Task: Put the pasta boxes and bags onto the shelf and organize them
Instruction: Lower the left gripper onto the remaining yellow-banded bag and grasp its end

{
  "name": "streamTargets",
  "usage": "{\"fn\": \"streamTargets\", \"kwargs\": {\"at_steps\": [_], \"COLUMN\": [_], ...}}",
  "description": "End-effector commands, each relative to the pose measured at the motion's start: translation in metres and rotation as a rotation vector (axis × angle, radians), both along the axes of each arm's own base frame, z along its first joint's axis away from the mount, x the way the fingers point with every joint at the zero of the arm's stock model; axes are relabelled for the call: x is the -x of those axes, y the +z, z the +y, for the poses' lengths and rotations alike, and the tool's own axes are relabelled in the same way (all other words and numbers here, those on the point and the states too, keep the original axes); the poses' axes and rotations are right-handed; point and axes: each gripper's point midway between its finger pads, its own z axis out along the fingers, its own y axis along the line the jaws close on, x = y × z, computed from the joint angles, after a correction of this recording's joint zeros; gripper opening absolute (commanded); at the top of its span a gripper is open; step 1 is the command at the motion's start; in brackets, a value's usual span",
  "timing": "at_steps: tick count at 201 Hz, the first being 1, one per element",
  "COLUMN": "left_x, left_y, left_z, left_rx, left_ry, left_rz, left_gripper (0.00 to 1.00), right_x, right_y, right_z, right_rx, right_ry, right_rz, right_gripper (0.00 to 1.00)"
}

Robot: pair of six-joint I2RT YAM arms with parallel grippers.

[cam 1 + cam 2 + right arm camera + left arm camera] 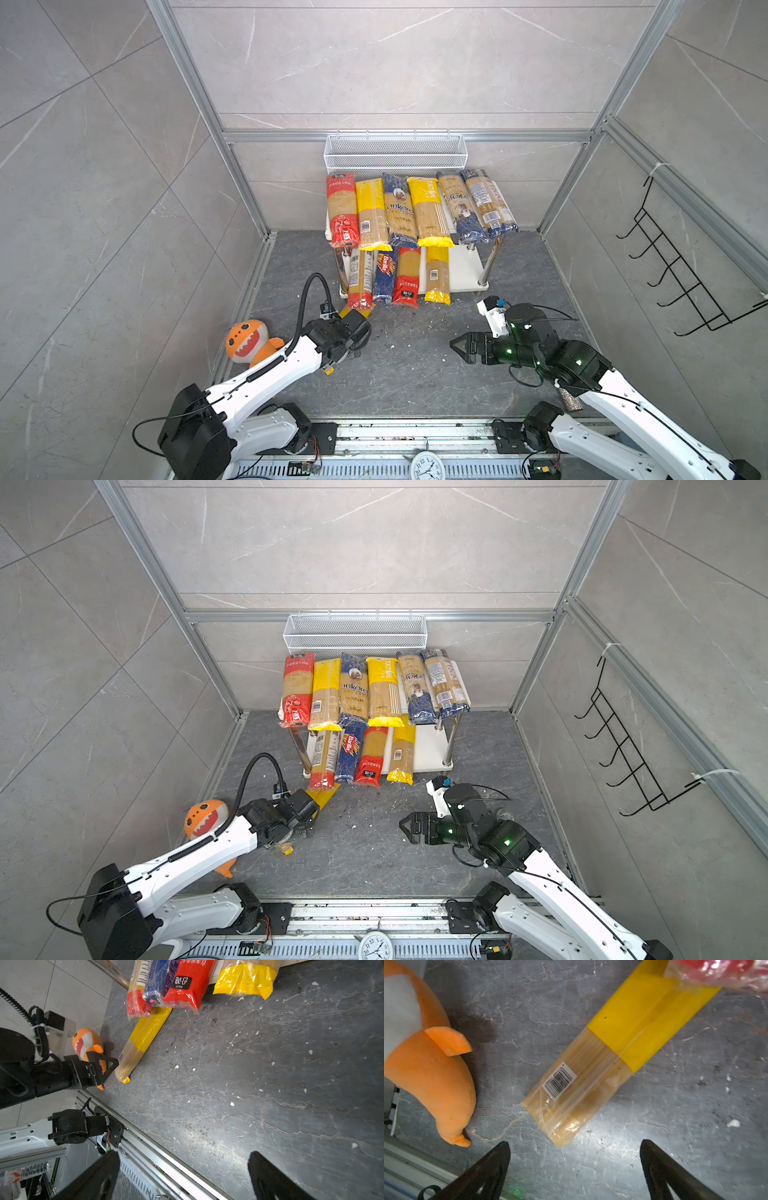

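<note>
Ten packets [428, 212] lie on the far shelf [465, 270], one yellow-ended packet [591, 1076] is left on the floor at its near-left corner, under my wide-open, empty left gripper [574, 1142], right gripper [183, 1151] likewise.

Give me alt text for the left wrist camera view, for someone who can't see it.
A spaghetti packet with a yellow band and a barcode lies diagonally on the dark stone surface, just ahead of the open, empty left gripper. An orange plush toy lies beside it.
</note>
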Motion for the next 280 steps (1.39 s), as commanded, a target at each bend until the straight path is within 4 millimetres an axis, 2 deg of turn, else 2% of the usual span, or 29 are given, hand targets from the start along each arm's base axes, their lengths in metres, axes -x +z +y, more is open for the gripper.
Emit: {"fn": "streamTargets", "kwargs": {"at_steps": [1,27,73,104,166,223,252,280], "left_x": [-0.014,-0.033,-0.056,-0.065,-0.074,-0.06,-0.041,-0.025], "left_y": [-0.003,-0.018,-0.033,-0.045,-0.062,-0.079,-0.076,-0.064], "left_z": [0.008,-0.008,-0.019,-0.02,-0.008,-0.012,-0.021,-0.038], "left_rx": [-0.074,0.018,0.062,0.096,0.095,0.174,0.233,0.273], "left_ry": [-0.026,-0.065,-0.128,-0.134,-0.097,-0.077,-0.069,-0.107], "left_rz": [0.036,0.064,0.103,0.131,0.172,0.213,0.203,0.173], "left_gripper": [1.0,1.0,1.0,1.0,1.0,1.0,0.97,0.93], "right_x": [-0.001,-0.001,0.0,-0.004,-0.012,-0.016,-0.015,-0.013], "right_y": [0.001,0.001,0.002,0.004,0.002,-0.001,0.001,0.002], "right_z": [0.007,0.009,0.005,0.007,0.017,0.021,0.022,0.021], "right_rx": [-0.014,-0.015,-0.005,-0.001,0.001,0.002,-0.007,-0.014], "right_ry": [0.047,0.052,0.045,0.05,0.066,0.069,0.072,0.067], "right_rz": [-0.028,-0.033,-0.045,-0.053,-0.047,-0.031,-0.032,-0.029], "right_gripper": [1.0,1.0,1.0,1.0,1.0,1.0,1.0,1.0]}}
